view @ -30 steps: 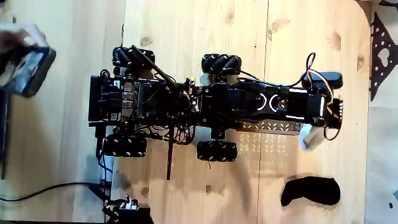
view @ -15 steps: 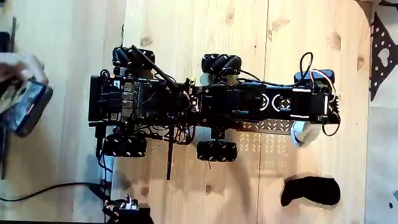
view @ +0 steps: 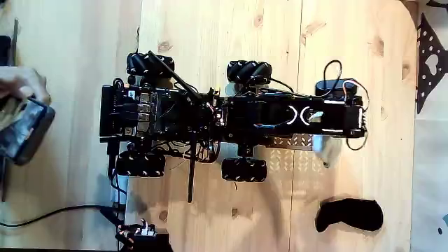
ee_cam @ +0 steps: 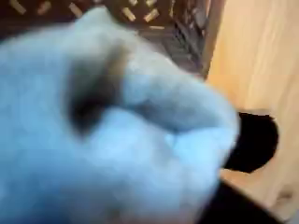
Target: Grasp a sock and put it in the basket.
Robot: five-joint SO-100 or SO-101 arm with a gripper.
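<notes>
— Cream sock (ee_cam: 112, 121) fills the wrist view, bunched right at the gripper; looks clamped, though the jaws are hidden.

— And the basket (ee_cam: 182, 28)?

— Slotted wall at twelve o'clock, just beyond. Black sock (ee_cam: 252, 142) at three.

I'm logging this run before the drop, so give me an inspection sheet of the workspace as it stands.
Surface: pale wooden floorboards, knots visible.
Job's things: the sock sits close against the wrist view's lens, blurred; in the fixed view a pale patch hangs under the arm's end, over the basket, whose slotted wall also shows in the wrist view.
Clutter: a black sock lies on the boards, apart from the basket.
Tool: the gripper is shut; the sock covers it.
Cables: black cable along the floor; looped wires on the arm.
Surroundings: a hand holding a dark device; wheeled chassis.
</notes>
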